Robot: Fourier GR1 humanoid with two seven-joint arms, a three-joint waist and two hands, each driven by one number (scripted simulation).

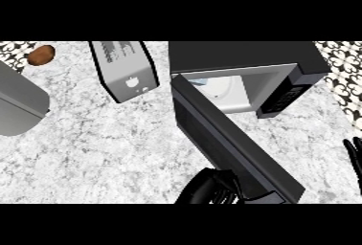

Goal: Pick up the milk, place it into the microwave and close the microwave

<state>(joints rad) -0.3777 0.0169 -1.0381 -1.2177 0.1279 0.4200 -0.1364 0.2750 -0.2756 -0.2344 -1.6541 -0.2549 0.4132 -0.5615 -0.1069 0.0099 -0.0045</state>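
Milk shows nowhere plainly; I judge it a light, stiff carton with slick sides, best taken round its middle. Left hand (pixel 212 187) sits at the free end of the door (pixel 233 143); whether it grasps anything I cannot tell. A pale shape inside the microwave (pixel 240 55), half hidden, may be it. Right hand (pixel 355 155) rests released at the right edge.

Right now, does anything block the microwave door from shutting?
Nothing visible does. The gap between door and microwave is bare; a white thing, perhaps the milk, lies inside. The left hand is outside the door.

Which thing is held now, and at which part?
Unclear: left hand meets the door near its free end, grip hidden; right hand holds nothing.
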